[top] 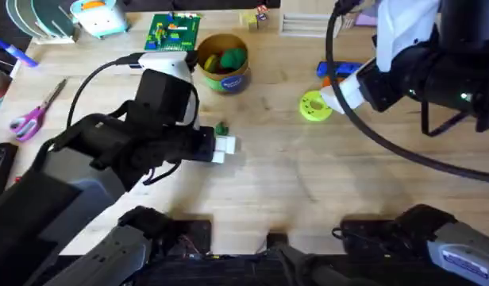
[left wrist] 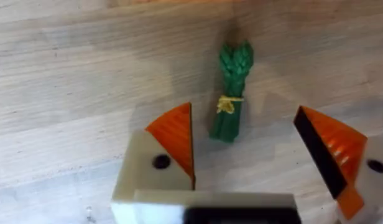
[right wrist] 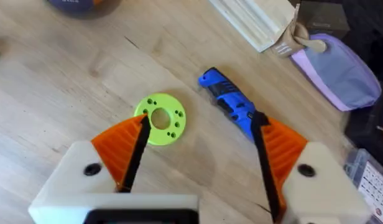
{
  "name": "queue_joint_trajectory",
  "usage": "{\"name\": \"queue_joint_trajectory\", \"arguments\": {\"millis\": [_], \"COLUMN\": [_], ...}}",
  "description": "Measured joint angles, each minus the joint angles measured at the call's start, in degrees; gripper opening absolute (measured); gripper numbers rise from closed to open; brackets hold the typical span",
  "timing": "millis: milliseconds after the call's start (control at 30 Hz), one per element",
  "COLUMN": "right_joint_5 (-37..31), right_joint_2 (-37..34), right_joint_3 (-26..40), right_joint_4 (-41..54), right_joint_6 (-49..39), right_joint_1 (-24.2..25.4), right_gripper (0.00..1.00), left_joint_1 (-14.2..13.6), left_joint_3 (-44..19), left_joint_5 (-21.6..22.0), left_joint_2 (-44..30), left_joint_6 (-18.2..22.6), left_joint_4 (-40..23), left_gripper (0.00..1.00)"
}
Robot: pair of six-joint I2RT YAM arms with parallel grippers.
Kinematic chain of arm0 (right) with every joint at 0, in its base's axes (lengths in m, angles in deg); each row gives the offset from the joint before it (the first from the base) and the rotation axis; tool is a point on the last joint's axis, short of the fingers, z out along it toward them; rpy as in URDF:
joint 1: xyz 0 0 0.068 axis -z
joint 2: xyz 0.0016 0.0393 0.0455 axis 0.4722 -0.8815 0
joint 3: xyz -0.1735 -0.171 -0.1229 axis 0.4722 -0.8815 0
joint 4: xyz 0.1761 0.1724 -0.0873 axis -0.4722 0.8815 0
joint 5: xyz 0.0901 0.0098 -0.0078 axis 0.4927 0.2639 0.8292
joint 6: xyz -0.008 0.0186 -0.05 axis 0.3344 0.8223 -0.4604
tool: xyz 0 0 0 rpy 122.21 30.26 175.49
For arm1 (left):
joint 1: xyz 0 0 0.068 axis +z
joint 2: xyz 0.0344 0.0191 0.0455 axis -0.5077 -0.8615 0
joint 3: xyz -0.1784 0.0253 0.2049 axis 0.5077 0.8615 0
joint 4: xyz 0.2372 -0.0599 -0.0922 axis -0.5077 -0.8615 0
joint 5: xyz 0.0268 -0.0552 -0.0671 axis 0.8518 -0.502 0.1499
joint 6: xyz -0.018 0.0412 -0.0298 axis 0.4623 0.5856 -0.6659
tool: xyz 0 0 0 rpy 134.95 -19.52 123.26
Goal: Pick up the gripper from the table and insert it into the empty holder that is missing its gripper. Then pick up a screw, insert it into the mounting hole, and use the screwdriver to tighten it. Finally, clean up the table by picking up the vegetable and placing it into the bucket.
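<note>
Left gripper (left wrist: 253, 165): jaws spread, nothing between them; the vegetable (left wrist: 230, 99) lies on the table just ahead of its orange tips.
Overhead: the vegetable (top: 221, 128) is a mere green speck beside the white fingers, possibly touching them.
Right gripper (right wrist: 198, 155): open, empty; lime-green disc (right wrist: 160, 119) and screwdriver (right wrist: 232, 104) lie on the wood ahead of it.
Bucket (top: 222, 63): beyond the left gripper, holding colourful items.
Surface: pale wooden table (top: 308, 183); scissors (top: 36, 113) at the far left.

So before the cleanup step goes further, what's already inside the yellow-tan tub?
The short round yellow-tan tub holds a yellow toy piece and a green one, seen from overhead. Its wall and these pieces hide anything lying beneath them.
</note>
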Motion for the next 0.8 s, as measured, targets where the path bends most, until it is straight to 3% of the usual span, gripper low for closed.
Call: {"name": "queue_joint_trajectory", "arguments": {"millis": [433,667,800], "right_joint_5": [0.00,0.00,0.00], "right_joint_2": [0.00,-0.04,-0.07], "right_joint_3": [0.00,0.00,0.00], "right_joint_4": [0.35,0.27,0.00], "right_joint_6": [0.00,0.00,0.00], "right_joint_1": [0.00,0.00,0.00], "right_gripper": [0.992,0.991,0.992], "left_joint_1": [0.00,0.00,0.00], "left_joint_3": [-5.95,-7.91,-9.04], "left_joint_5": [2.42,2.40,1.36], "left_joint_2": [-13.88,-18.44,-21.07], "left_joint_6": [4.15,6.43,7.23], "left_joint_4": [0.56,-2.22,0.42], "left_gripper": [0.993,0.993,0.993]}}
